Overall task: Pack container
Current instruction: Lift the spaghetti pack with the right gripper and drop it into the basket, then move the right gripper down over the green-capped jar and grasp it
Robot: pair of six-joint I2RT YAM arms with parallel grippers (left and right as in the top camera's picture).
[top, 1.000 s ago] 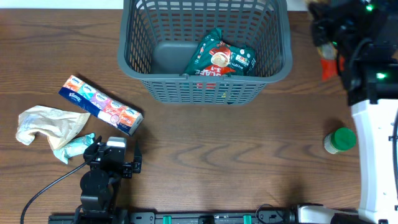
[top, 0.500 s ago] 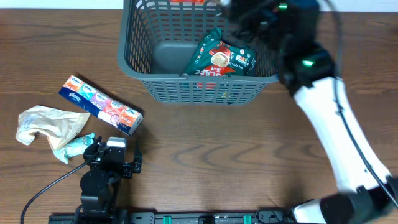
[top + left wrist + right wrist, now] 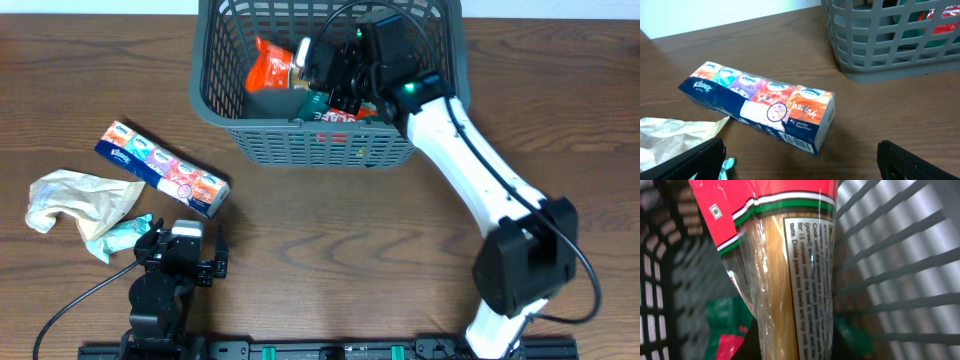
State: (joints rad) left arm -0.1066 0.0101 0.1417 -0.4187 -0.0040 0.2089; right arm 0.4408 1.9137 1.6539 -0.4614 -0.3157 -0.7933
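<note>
**A:** What is the biggest thing you should worry about?

**B:** The basket (image 3: 215,100). It sits at the far side of the table (image 3: 400,260), and your right arm (image 3: 470,170) reaches over its near wall. If the arm leans on that rim, the basket may slide or tip.

**A:** And outside it?

**B:** The tissue pack (image 3: 760,102) lies close to the basket, with a crumpled wrapper (image 3: 80,200) just beside it. Your left gripper (image 3: 186,248) waits near them with its fingers spread wide and nothing between them. If you drive it straight in, one finger may shove the pack instead of straddling it.

**A:** What is the right side carrying?

**B:** The right gripper (image 3: 310,62) is clamped on a pasta packet (image 3: 785,270), inside the basket walls, towards the left half. I cannot tell whether the packet touches the floor yet. If you let go from high up, the long packet may land on end, lean on the lattice and take up room. Its film looks slick, so it may also slip in a loose grip.

**A:** Anything under it?

**B:** A green and red snack bag (image 3: 335,116) lies beneath your arm. If you press down, you may crush it, or a finger may snag it as you lift out.
</note>
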